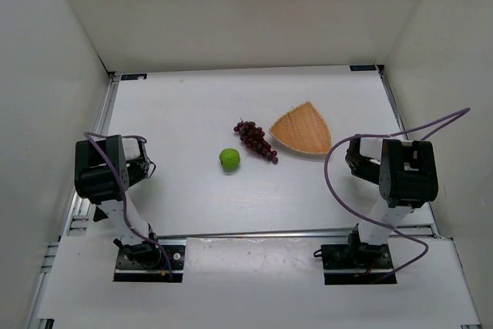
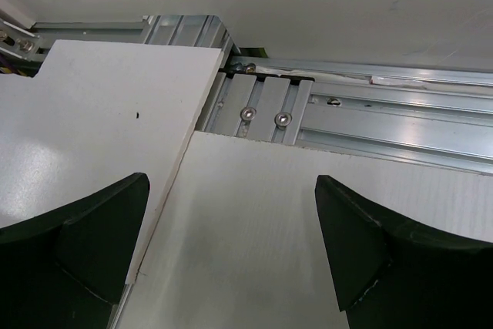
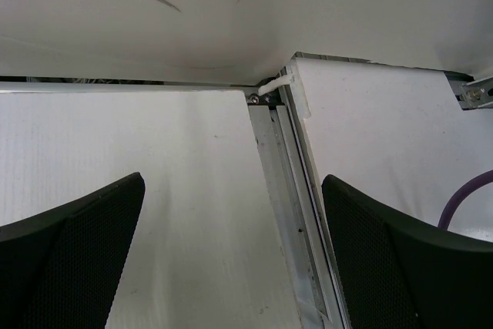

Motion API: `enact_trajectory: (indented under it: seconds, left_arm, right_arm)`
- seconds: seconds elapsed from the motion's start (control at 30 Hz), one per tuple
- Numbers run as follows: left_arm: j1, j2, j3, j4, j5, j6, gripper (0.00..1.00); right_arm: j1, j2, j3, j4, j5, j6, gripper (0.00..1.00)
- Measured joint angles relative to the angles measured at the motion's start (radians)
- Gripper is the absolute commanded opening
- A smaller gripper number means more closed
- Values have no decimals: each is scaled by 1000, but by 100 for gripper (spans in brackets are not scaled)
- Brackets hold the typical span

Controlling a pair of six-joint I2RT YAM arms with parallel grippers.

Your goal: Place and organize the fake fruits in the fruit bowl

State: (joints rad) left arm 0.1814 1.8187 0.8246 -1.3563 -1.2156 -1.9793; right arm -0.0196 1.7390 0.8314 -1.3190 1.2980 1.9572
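Tabletop (image 1: 185, 113) first: white, walled on three sides, with everything that matters gathered near its middle. Two arms sit folded at the near edge, left arm (image 1: 104, 169) hunched over its base and right arm (image 1: 404, 171) mirroring it. Both are well apart from the fruit, which reads as a parked pose that keeps the overhead view unblocked.

Left gripper (image 2: 231, 184) has its jaws spread wide with nothing between them, and it looks down only on white board and aluminium rail (image 2: 370, 109). Right gripper (image 3: 233, 182) is the same, gaping and holding nothing, which I'd call ready for a first grab.

Now the fruit bowl (image 1: 303, 129), the woven shield-shaped dish. It lies right of centre, nearer the right arm, with no fruit in it. Grapes (image 1: 256, 140) stretch diagonally just beside its left edge. Their lower end comes very close to the rim, though touching or not, I can't tell from above. Lime (image 1: 229, 159), the smallest, sits alone on the near-left side of the bunch, apart from it and a little toward the left arm.

So the job hasn't started. By reach, the grapes suit the right arm with a short slide-and-lift into the dish. The round lime may roll if nudged.
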Motion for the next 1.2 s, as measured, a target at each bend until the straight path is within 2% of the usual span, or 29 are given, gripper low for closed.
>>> enact_trajectory:
  seconds: [0.17, 0.27, 0.37, 0.5, 0.73, 0.8, 0.87, 0.93, 0.97, 1.0, 1.07, 1.13, 1.2]
  left_arm:
    - [-2, 4, 24, -4, -5, 13, 99]
    - [-10, 48, 140, -20, -34, 132, 99]
    - [-29, 103, 268, 10, -82, 245, 99]
    - [-86, 63, 269, 10, -123, 369, 99]
    - [-324, -26, 451, 21, -163, 752, 99]
    - [-391, -106, 483, 95, -126, 964, 99]
    - [-434, -223, 491, 240, 51, 1210, 99]
    - [-424, -367, 519, 338, 357, 1438, 99]
    - [-412, -434, 561, 359, 516, 1553, 99]
    - [-405, -481, 612, 375, 631, 1645, 99]
    - [-423, -550, 698, 416, 825, 1819, 99]
    - [-463, -623, 723, 449, 1011, 2018, 99]
    - [-511, -680, 690, 440, 1124, 2196, 99]
  right_arm:
    - [0, 37, 114, -14, 5, -46, 100]
    - [29, 57, 171, -2, 42, -96, 100]
    - [128, 10, 151, 3, 87, -125, 100]
    - [314, -101, 161, -4, 118, -218, 100]
    - [575, -126, 449, -10, 145, -488, 100]
    - [620, -125, 546, -9, 150, -568, 100]
    - [643, -122, 623, -10, 156, -645, 100]
    - [655, -121, 682, 4, 160, -753, 100]
    - [657, -130, 689, 67, 155, -874, 98]
    - [658, -162, 658, 182, 83, -1032, 100]
    - [649, -284, 521, 405, -179, -1310, 100]
    - [618, -420, 404, 559, -428, -1492, 100]
    - [581, -484, 393, 638, -605, -1604, 100]
